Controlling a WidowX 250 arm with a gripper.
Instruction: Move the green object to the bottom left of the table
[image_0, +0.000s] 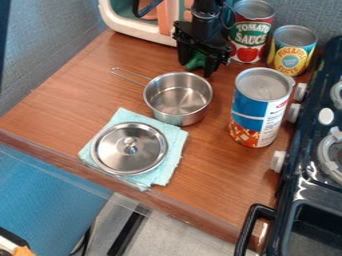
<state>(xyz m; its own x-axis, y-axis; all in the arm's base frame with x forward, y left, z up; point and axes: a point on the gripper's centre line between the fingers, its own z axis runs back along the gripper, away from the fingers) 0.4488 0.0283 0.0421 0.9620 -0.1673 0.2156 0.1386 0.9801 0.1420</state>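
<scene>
At twelve o'clock, the gripper (198, 70) hangs at the green object (196, 61); whether it grips, I cannot tell. Tabletop (60, 110) stretches left of the pan (179, 100) toward nine; the towel (174, 150) reaches the front edge at seven.

Setting: mock kitchen corner; room around it reads as lab or office.
Stove: dark unit with burner rings (327, 152) and pale knobs (326, 116).
Cookware: steel saucepan (177, 119), lid (119, 155) on a folded cloth (167, 172).
Food cans: tomato sauce (251, 30), pineapple (292, 56), taller blue-and-white can (254, 112).
Worktop: wood-look surface (67, 102).
Wall: grey-blue, fabric-like panel (57, 50).
Lab sign: robotic gripper (198, 67) over worktop.
</scene>
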